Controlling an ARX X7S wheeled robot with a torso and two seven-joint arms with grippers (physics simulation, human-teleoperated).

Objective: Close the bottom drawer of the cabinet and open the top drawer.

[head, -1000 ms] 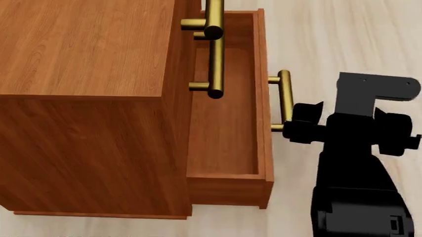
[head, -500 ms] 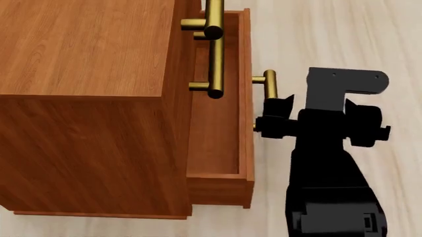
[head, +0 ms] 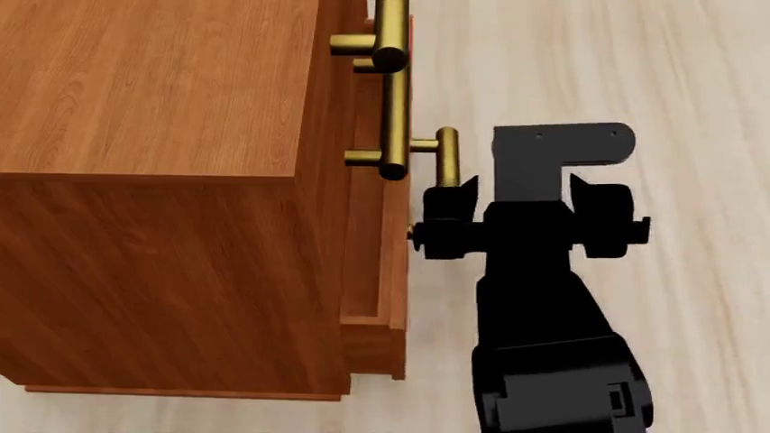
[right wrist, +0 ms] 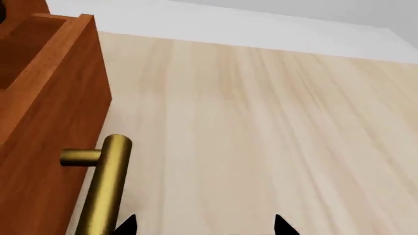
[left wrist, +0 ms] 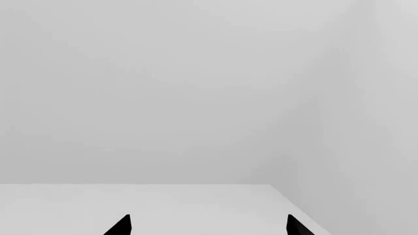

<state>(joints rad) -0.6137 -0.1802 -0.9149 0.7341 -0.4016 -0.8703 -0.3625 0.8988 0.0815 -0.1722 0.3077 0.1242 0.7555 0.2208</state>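
The left gripper (left wrist: 205, 226) shows only two dark fingertips, spread wide apart, facing a blank grey wall and a pale surface. It holds nothing and is nowhere near the work.

In the head view the cabinet (head: 157, 180) fills the left side, standing on the pale wood floor (head: 650, 63). Along its front edge, the brass bar handles (head: 390, 54) of the upper drawers, the top drawer among them, overlap one another, so I cannot separate them. Those drawers look flush with the cabinet's front. Below them the bottom drawer (head: 382, 316) juts out from the front by a narrow strip, not yet shut. Its own brass handle (head: 446, 158) stands out to the right.

The right gripper (head: 435, 225) sits against that handle. The wrist view shows the bar passing beside one fingertip, with bare floor between the two tips, so the claw is spread and not clamped on the bar. It appears to be pressing the drawer front inward.

The risks as I judge them: with no grip on the bar, a push off the drawer's axis could let the fingers slide past the handle's end. The higher handles overhang the arm closely, so lifting toward the top drawer without backing away first could knock them.
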